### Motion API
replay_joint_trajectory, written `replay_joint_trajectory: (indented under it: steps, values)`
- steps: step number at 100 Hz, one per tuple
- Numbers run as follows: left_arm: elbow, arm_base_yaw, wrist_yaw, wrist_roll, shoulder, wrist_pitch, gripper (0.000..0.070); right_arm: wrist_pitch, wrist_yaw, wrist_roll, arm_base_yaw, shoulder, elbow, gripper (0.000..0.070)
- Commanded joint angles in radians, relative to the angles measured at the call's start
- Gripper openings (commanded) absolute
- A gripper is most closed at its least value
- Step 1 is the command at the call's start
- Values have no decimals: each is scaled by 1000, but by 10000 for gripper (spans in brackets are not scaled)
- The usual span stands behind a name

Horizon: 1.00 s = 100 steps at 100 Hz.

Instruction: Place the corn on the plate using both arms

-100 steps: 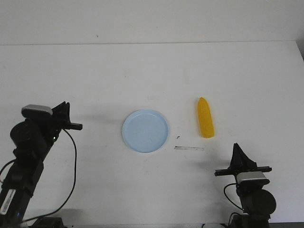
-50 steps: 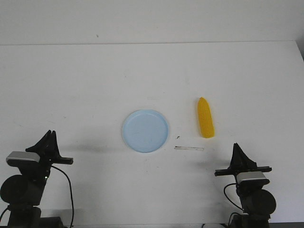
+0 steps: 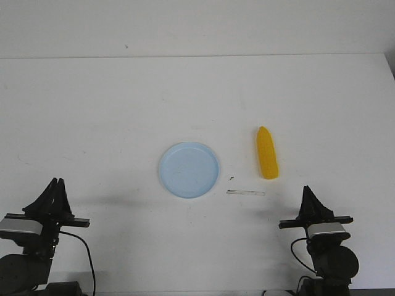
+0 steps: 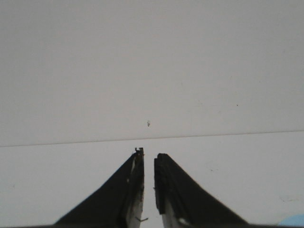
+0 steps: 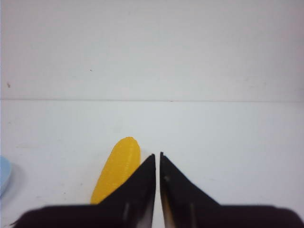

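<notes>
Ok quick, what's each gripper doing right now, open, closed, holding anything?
Left gripper: closed, empty, over bare table.
Right gripper: closed, empty; the corn lies just ahead of it, untouched.

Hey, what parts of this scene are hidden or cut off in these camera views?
- Corn: in the right wrist view, its near end is hidden behind the right gripper.
- Plate: only a sliver shows at that view's edge; in the left wrist view, just a corner.
- Left gripper: the left wrist view shows no corn at all.
- Small dark speck beside the plate: too small to identify.
</notes>
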Motion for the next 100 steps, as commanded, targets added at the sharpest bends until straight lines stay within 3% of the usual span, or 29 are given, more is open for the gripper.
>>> replay_joint_trajectory:
  steps: [1,35,67,100]
  values:
    - [6,2,0,9,0,8,42,10,0,5,0,0,-2,15]
    - [-19,0,-2,10,-6,64,41,10,0,5,0,0,-2,15]
    - [-179,-8,-12,0,-11,198,42,10,0,5,0,0,-2,15]
    - [-314,-26,-61,-23,-50,219,42,10,0,5,0,0,-2,15]
